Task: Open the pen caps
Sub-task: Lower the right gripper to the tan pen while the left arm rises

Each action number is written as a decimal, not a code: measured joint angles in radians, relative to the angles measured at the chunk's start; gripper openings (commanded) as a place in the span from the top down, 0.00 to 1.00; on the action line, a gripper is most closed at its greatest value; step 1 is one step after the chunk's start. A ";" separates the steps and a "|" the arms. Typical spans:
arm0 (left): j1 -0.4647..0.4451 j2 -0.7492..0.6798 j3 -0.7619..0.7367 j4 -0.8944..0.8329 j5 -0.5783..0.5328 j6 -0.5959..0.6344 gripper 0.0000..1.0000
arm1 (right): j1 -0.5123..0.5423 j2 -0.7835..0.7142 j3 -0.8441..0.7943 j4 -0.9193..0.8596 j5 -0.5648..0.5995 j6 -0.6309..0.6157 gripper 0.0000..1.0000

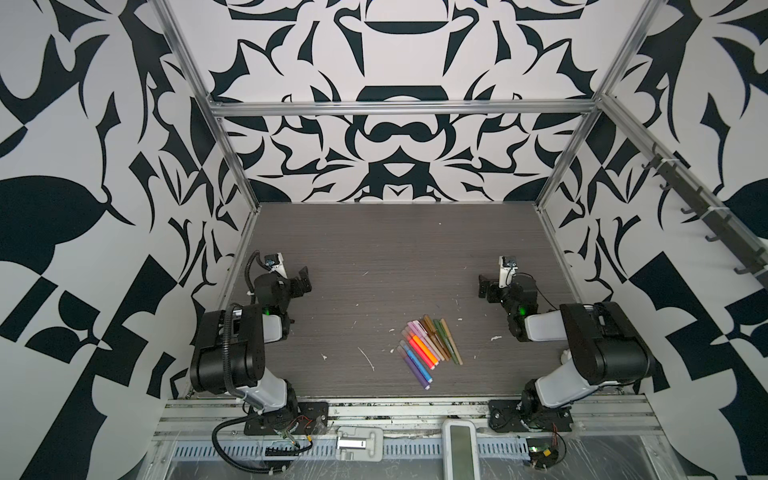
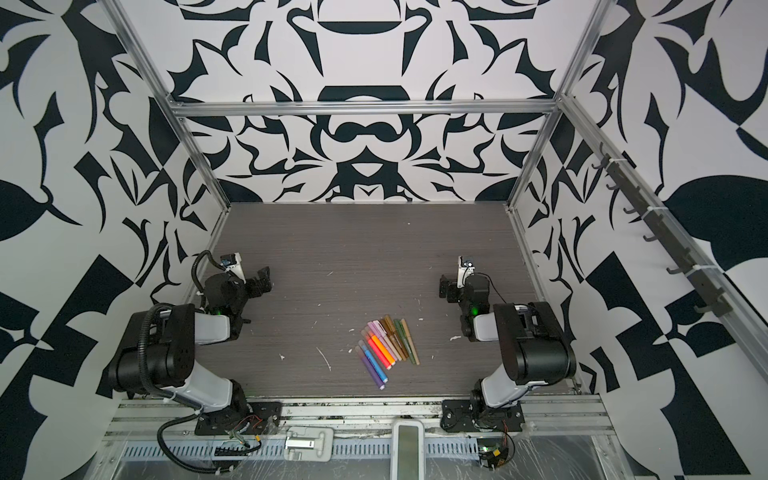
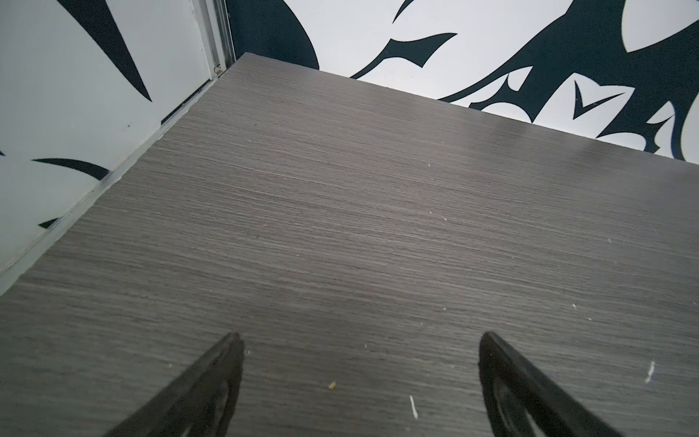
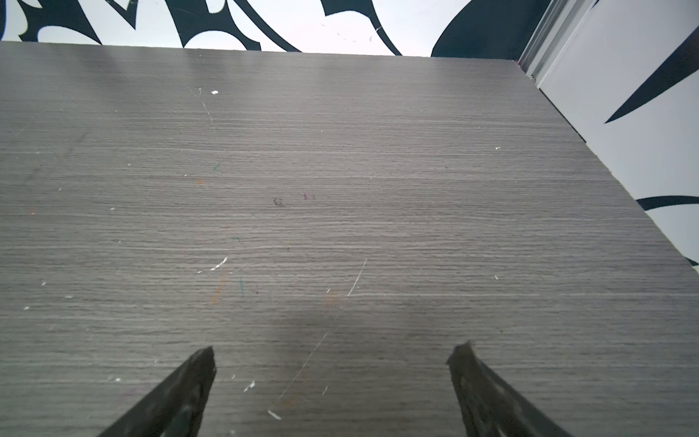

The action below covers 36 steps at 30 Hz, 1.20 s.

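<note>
Plainly the black left gripper (image 3: 359, 340) and black right gripper (image 4: 336, 353) gape empty over the grey wood-grain table (image 1: 374, 249), well apart from the colourful plastic pens (image 1: 423, 349)

From above, the fanned pens (image 1: 430, 349) are too small for me to tell where the pen caps (image 1: 415, 327) meet the barrels. The white oblong case (image 1: 459, 453) is cut off by the lower edge in both top views. Each wrist camera gives me only the dark finger ends of the left end effector (image 3: 359, 340) and right end effector (image 4: 336, 352); the rest runs off the frame.
</note>
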 measured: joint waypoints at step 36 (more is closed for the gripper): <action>-0.602 0.154 0.873 -1.135 -0.004 -0.211 0.01 | 0.304 -0.432 0.454 -1.275 0.099 0.309 0.24</action>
